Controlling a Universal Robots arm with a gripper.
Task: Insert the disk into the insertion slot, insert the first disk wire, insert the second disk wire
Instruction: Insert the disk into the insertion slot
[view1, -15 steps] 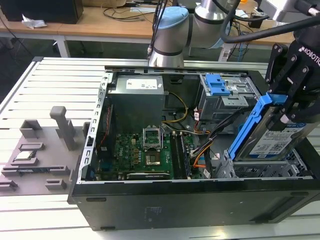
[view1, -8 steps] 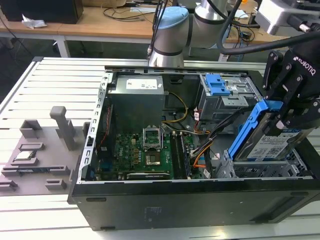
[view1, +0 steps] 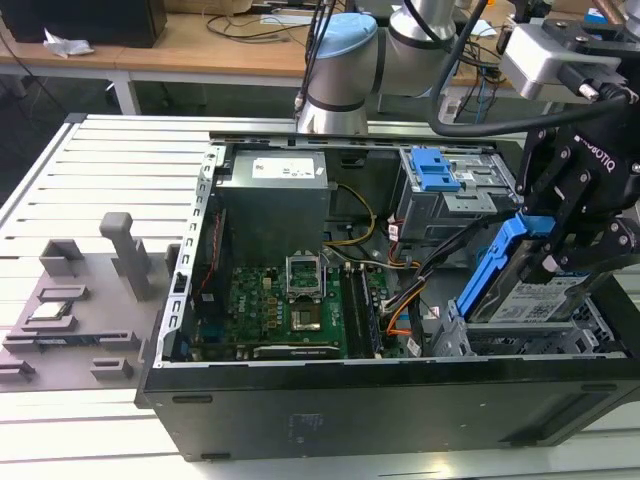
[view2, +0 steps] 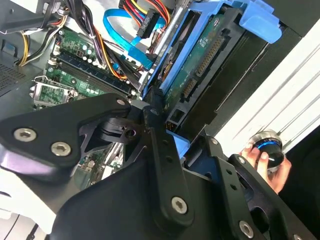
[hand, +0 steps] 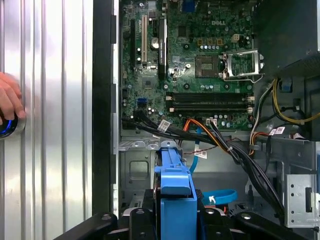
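Note:
My gripper (view1: 560, 262) is shut on the disk (view1: 540, 298), a silver drive with a white label in a bright blue bracket (view1: 500, 262). I hold it tilted, its labelled end low, over the insertion slot (view1: 520, 345), the low grey cage at the case's front corner on the exterior view's right. In the second wrist view the disk's green underside (view2: 200, 65) shows between the black fingers (view2: 155, 135). In the first wrist view the blue bracket (hand: 175, 190) sits in the gripper (hand: 175, 217). A blue flat wire (view2: 120, 45) and orange wires (view1: 400, 310) lie loose beside the slot.
The open computer case (view1: 200, 300) holds a green motherboard (view1: 290, 310), a grey power supply (view1: 275, 200) and a taller cage with a blue latch (view1: 437, 170). A black cable bundle (hand: 200, 137) crosses near the slot. A person's hand (view2: 270, 165) rests on a knob outside the case.

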